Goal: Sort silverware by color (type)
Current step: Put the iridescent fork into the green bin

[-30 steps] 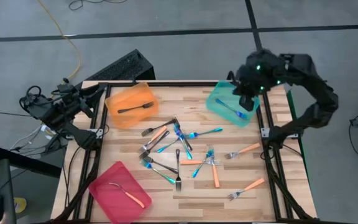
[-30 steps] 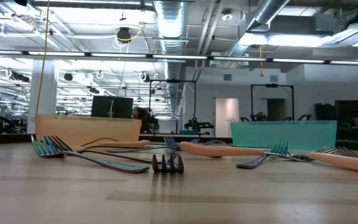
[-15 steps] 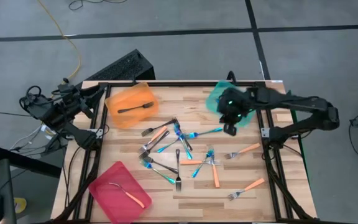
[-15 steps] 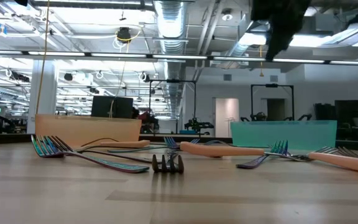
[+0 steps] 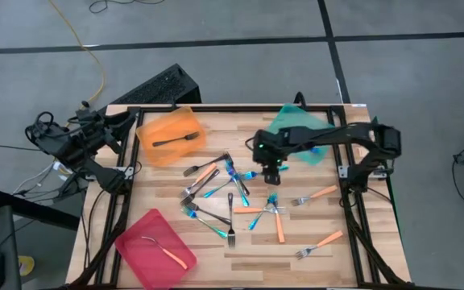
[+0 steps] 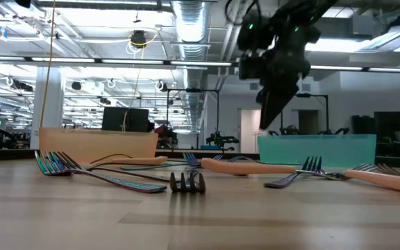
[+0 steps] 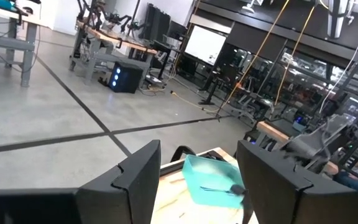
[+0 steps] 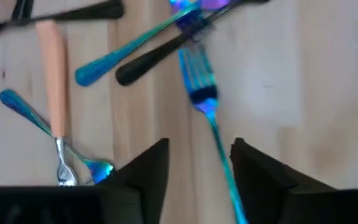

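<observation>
Many forks lie loose mid-table: blue ones, orange-handled ones and dark ones. My right gripper hangs open over the pile's far right part, clear of the table in the low view. In its wrist view a blue fork lies flat below, its handle running between my two fingers without touching them. My left gripper stands open off the table's left edge, holding nothing.
An orange tray at far left holds a dark fork. A teal tray at far right is partly under my right arm. A pink tray at near left holds an orange-handled fork. Bare wood lies along the near right.
My right gripper has swung from over the teal tray toward the table's middle, going left and nearer, and has come down until it shows in the low view above the forks. No fork has moved.
</observation>
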Action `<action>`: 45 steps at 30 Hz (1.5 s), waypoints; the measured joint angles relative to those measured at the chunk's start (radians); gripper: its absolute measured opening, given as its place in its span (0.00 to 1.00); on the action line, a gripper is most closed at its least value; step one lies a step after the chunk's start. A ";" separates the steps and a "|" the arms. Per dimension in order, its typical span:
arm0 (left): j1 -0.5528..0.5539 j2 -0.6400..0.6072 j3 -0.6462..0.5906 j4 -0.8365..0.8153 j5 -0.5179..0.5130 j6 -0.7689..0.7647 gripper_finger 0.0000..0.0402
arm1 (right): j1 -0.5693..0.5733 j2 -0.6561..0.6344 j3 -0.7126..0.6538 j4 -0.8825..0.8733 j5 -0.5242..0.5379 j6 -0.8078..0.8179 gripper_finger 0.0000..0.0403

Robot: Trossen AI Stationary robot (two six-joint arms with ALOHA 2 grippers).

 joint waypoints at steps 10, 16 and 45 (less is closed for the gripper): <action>0.000 0.000 0.000 -0.039 0.000 -0.050 0.49 | 0.033 0.162 0.000 0.064 0.076 -0.037 0.64; 0.000 0.000 0.000 -0.038 0.000 -0.057 0.49 | 0.039 0.201 0.001 0.129 0.099 -0.036 0.65; 0.000 0.000 0.000 -0.050 0.000 -0.076 0.49 | 0.056 0.222 0.003 0.157 0.180 0.029 0.15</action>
